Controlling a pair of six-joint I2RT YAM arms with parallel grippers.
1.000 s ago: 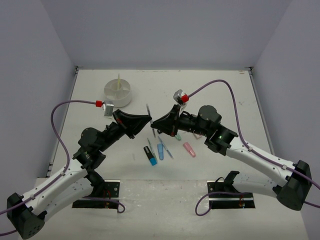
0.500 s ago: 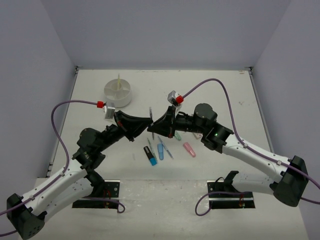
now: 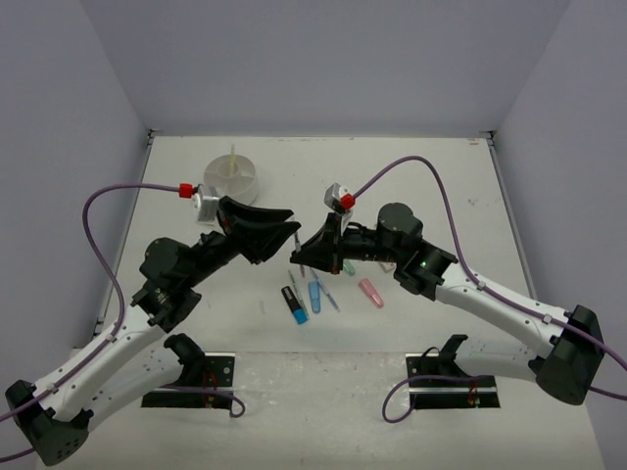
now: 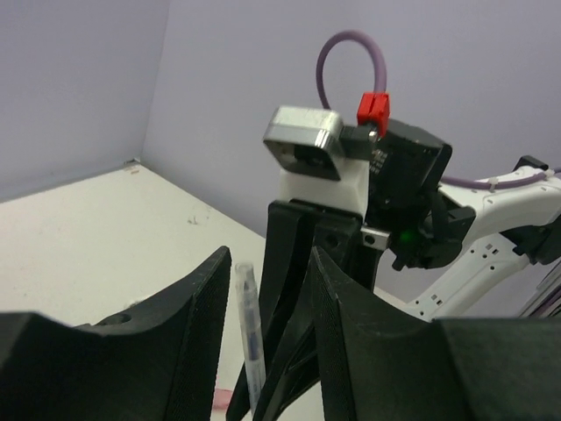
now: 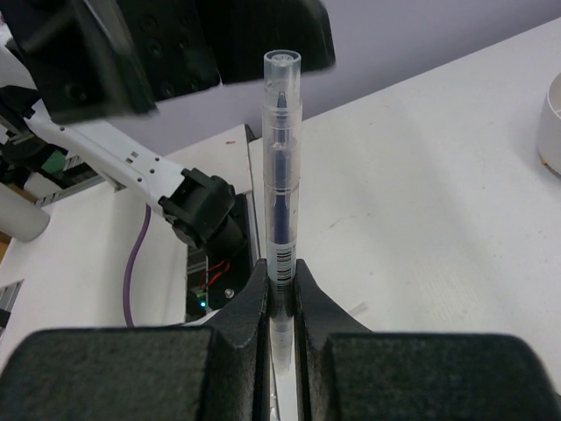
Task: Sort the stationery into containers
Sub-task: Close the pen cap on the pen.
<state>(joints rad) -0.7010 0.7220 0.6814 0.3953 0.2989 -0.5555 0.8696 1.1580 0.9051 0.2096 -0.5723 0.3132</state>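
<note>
Viewing from above, you find the left gripper [image 3: 291, 228] and the right gripper [image 3: 306, 253] tip to tip over the middle of the table [image 3: 441, 186], just behind the loose highlighters [image 3: 314, 296]. The white tub [image 3: 232, 183], with a yellow stick [image 3: 233, 157] standing in it, sits well apart at the rear left.

Through the left wrist camera, you see the left gripper's jaws parted and gripping nothing. The thin pen [image 4: 248, 333] stands upright in the gap, close to one jaw; contact cannot be confirmed.

Through the right wrist camera, you see the right gripper's jaws clamped on the pen's lower barrel, cap end away from them.
</note>
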